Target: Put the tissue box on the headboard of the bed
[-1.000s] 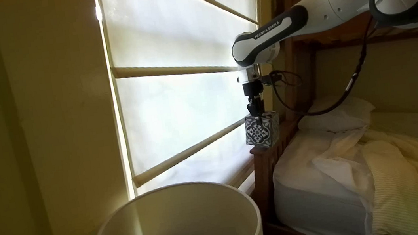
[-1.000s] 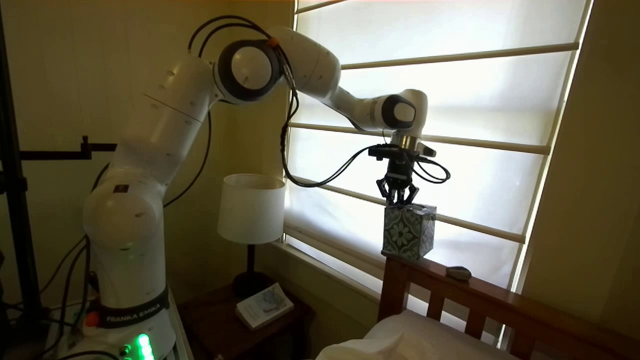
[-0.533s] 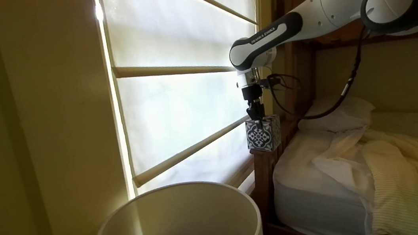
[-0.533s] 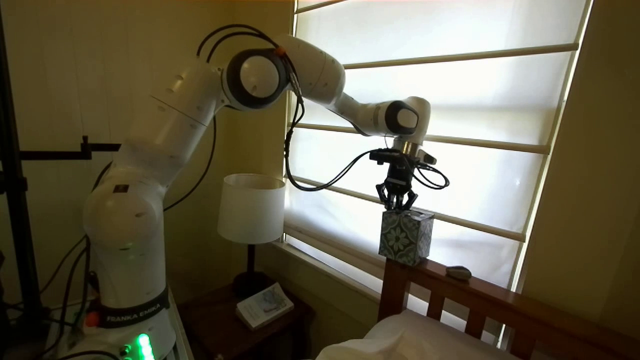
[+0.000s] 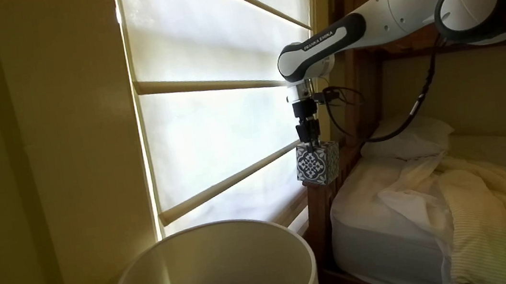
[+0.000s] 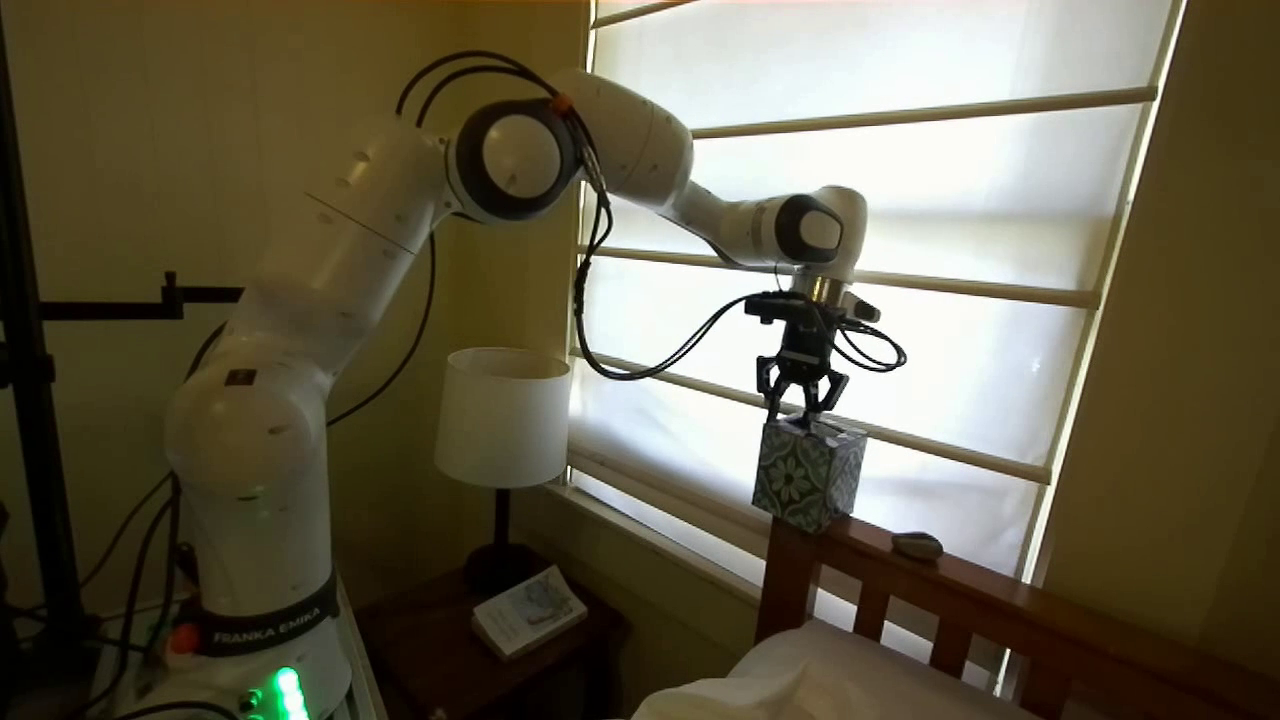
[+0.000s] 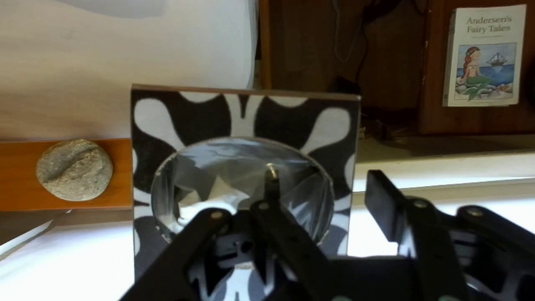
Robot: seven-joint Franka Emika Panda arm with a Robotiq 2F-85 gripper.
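Your black two-fingered tool (image 6: 793,416) has its fingers apart: one is at the oval opening atop the cube-shaped, black-and-white patterned tissue box (image 6: 795,480), the other outside its wall. You see the box on the end of the brown wooden headboard (image 6: 1000,595), near a round grey stone (image 7: 74,169).

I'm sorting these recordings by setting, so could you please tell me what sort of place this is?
Most likely a bedroom, judging by the bed, the pillow on it and the lamp on a small table nearby.
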